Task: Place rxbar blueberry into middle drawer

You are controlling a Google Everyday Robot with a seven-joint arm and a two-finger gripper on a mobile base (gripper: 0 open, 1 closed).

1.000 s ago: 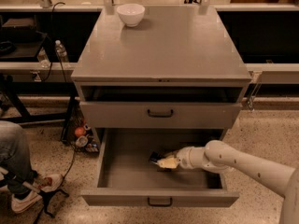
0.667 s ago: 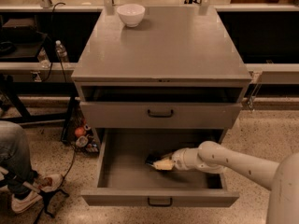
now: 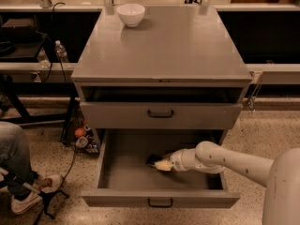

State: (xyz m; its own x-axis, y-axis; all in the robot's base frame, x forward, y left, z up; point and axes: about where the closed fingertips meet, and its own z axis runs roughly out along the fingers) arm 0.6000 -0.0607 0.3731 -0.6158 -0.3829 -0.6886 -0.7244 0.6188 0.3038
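One claw (image 3: 161,164) is hanging low inside the open drawer (image 3: 117,199), its pale arm (image 3: 234,161) stretching in from the right. We are seeing a small dark shape, the snack bar (image 3: 152,160), right at the claw's tip, down near the middle of the drawer floor; we cannot tell whether the claw is clamped on it or standing apart. That drawer is the lowest one in the grey cabinet (image 3: 83,93) and is standing pulled well out toward us, its small dark handle (image 3: 160,202) showing on the front. Just above it the matching drawer (image 3: 197,115) is sitting shut, and above that a dark gap is running under the worktop (image 3: 164,50). A white bowl (image 3: 131,14) is resting on the worktop near its far left corner, well apart from the drawer. Left of the cabinet, a person's leg (image 3: 11,153) in jeans and a pale shoe (image 3: 28,196) are showing on the speckled floor, and a water bottle (image 3: 61,52) is standing on a ledge further back.
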